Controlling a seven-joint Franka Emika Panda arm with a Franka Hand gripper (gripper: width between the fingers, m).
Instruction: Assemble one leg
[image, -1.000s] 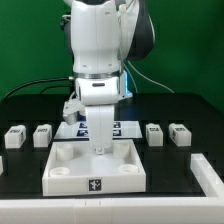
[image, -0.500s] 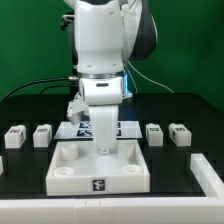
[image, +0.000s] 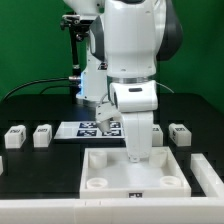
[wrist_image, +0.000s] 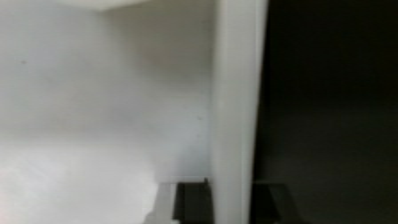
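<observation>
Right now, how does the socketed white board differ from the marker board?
The socketed board is thick, with round corner sockets; the marker board is thin and flat. The socketed board shows one small tag on its front edge; the marker board carries several on top. Both are white and lie flat.

A robot lab, as we see it.
We find a white robot arm (image: 135, 60) standing over a black bench (image: 30, 160) before a plain green backdrop (image: 30, 40). On the bench lie the marker board (image: 88, 128) with its printed square tags and small tagged blocks (image: 14, 136) in a row, and a thin cable (image: 45, 84) trails behind.
</observation>
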